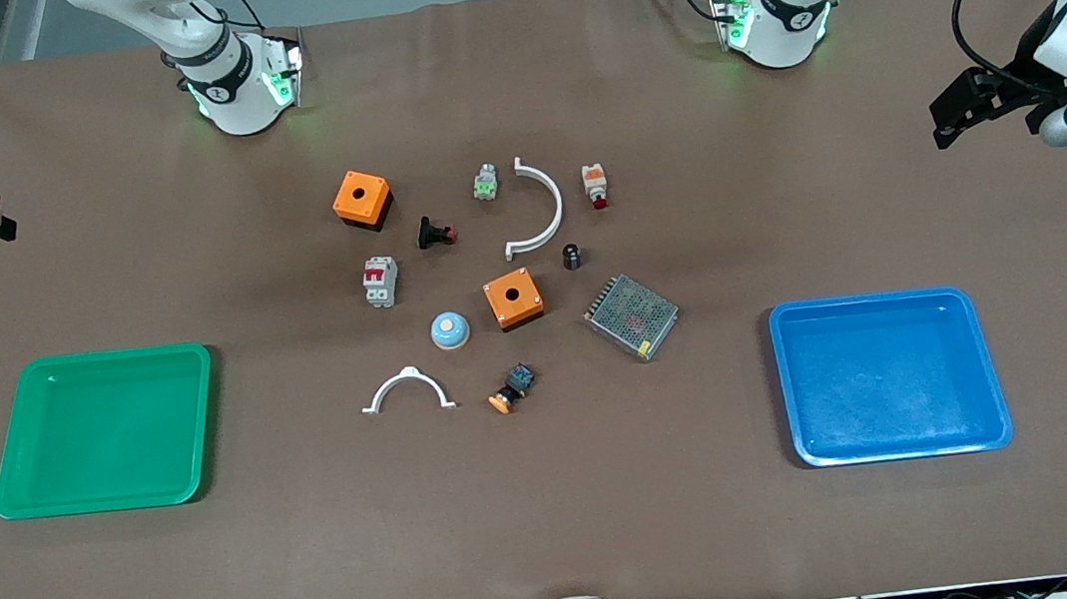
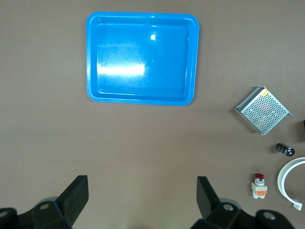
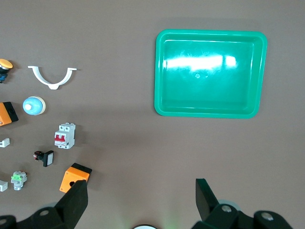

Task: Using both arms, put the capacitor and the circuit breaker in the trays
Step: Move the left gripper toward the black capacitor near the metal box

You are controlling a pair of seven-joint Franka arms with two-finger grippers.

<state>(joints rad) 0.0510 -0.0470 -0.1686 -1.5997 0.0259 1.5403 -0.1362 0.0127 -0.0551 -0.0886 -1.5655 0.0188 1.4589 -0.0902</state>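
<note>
The capacitor [image 1: 572, 256], a tiny black cylinder, stands mid-table beside a white curved bracket [image 1: 535, 207]; it also shows in the left wrist view [image 2: 285, 149]. The circuit breaker [image 1: 380, 282], light grey with red levers, lies toward the right arm's end of the cluster and shows in the right wrist view [image 3: 65, 136]. My left gripper [image 1: 942, 124] is open and empty, high over the table's end near the blue tray [image 1: 897, 446]; its own view shows it [image 2: 142, 191] over bare table. My right gripper [image 1: 0, 220] is open and empty, high over the other end; its own view shows it too [image 3: 141, 193].
A green tray [image 1: 110, 502] lies toward the right arm's end. Two orange boxes [image 1: 362, 198] [image 1: 513, 300], a black push button [image 1: 435, 234], a white-orange switch [image 1: 595, 185], a metal mesh power supply [image 1: 631, 316], a blue dome [image 1: 449, 329] and a second white bracket [image 1: 407, 390] crowd the middle.
</note>
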